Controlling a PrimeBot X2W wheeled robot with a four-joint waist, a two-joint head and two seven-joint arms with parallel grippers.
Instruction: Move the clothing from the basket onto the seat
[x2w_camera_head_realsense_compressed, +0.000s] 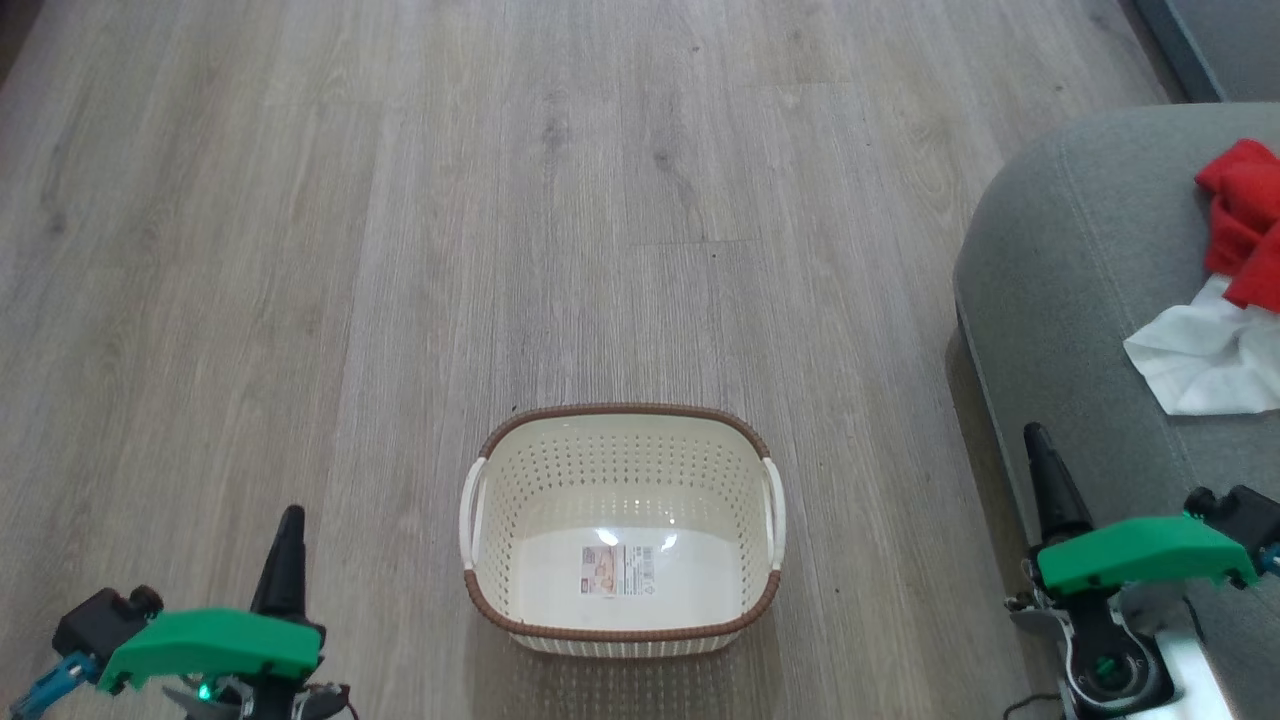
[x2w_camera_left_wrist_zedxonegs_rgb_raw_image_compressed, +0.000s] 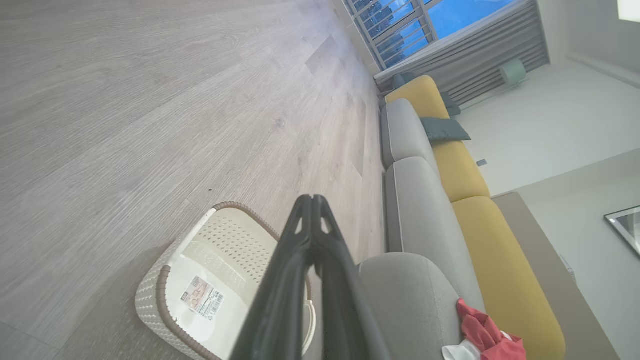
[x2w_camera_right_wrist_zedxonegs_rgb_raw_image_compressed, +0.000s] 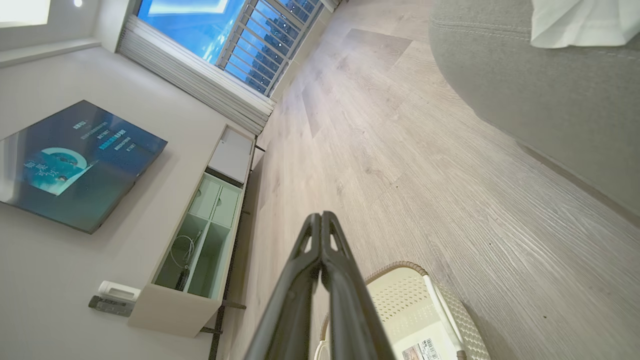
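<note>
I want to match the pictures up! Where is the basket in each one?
Head view: basket at bottom middle, on the floor.
Left wrist view: lower left, partly behind the left gripper.
Right wrist view: bottom edge, just right of the right gripper.
Shared landmark: the grey seat.

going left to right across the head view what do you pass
left end effector → basket → seat; the right end effector and the clothing overlap the seat, so left out
</note>
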